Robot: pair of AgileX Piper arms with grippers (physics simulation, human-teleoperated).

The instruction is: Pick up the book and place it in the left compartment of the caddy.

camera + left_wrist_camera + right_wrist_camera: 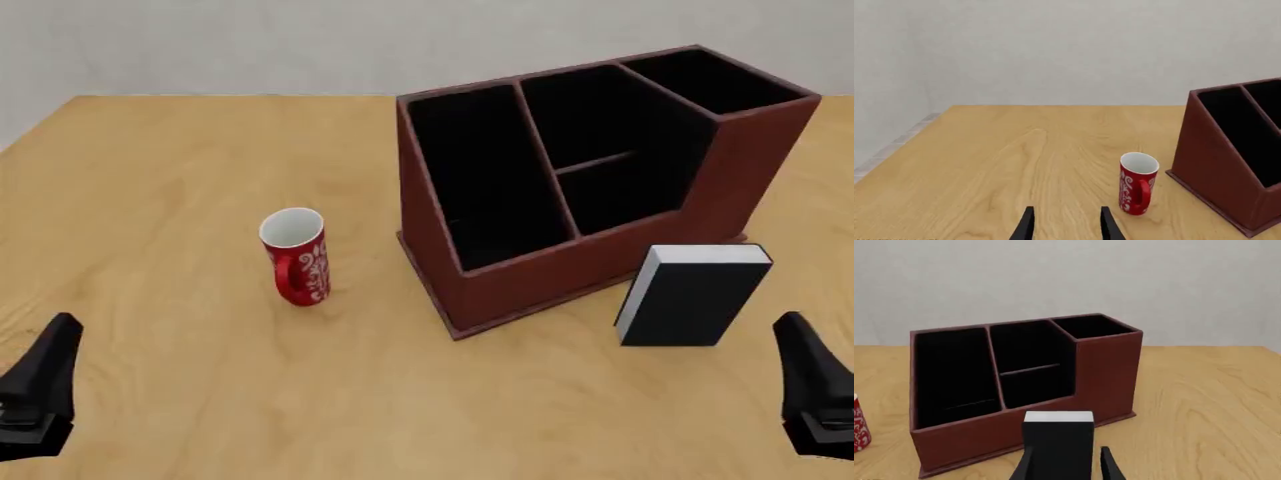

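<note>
Front view shows the book [691,297] upright just beside the caddy [587,180] (its near right corner), well nearer the right gripper [1066,465], whose fingers stand apart and empty, the book directly ahead between them.

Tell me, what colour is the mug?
Red with white swirls, white inside; the mug shows best in the front view.
</note>
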